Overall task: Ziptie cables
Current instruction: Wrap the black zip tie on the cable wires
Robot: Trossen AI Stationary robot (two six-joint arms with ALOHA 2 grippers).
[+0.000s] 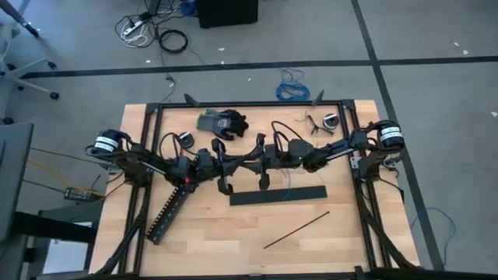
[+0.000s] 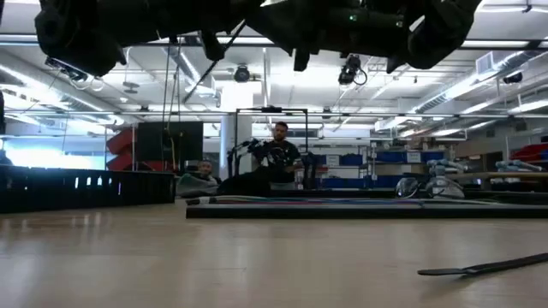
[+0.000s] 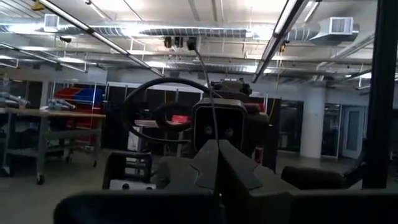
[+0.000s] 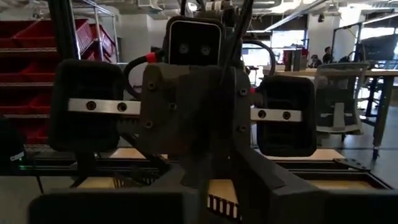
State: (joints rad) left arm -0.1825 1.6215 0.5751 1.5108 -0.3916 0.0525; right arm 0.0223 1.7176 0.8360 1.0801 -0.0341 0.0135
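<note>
Open wood across the near half of the table (image 1: 233, 241), broken only by one ziptie (image 1: 296, 230) lying diagonally; blocked mid-table by a flat black bar (image 1: 278, 196), at left by a slotted duct (image 1: 170, 208); black glove (image 1: 223, 123) at the far edge

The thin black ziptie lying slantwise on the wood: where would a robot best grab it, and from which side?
Probably near the middle of the ziptie, coming straight down from above and gripping across its slanted length. It lies flat on the table, too thin to catch from the side, and clear of the flat black bar.
</note>
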